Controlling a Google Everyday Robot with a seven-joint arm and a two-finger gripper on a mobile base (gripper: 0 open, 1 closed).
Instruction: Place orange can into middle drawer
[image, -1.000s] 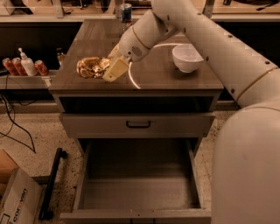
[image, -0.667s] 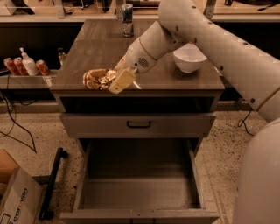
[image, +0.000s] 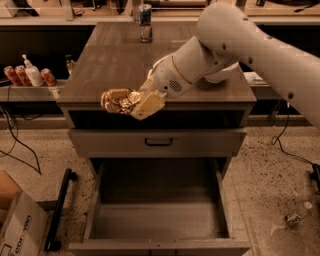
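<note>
The can (image: 118, 100) looks like thin, crinkled sheet metal. I judge it light, easy to dent and slick on its shiny skin, so it probably wants a moderate squeeze across its body, not its ends, enough to keep it from sliding but not enough to crush it. It lies on its side at the front left edge of the counter (image: 115, 60), above the shut drawer with the black handle (image: 159, 142). Whether it rests on the counter or hangs just clear of it, I cannot tell. The hand (image: 136, 103) is closed around the can's right-hand part. One pale finger (image: 148, 105) crosses its near side, the other is hidden behind it, and the left end sticks out free. Because the grip sits toward one end, the can could pivot if swung fast. The hand touches nothing else that I can see. The middle drawer (image: 157, 220) stands pulled out below and a little right of the can, its flat floor bare and its side walls tall, so a light can let go low inside should settle without rolling out. A blue-and-silver can (image: 145, 20) stands at the far edge of the counter, well apart from the hand.
</note>
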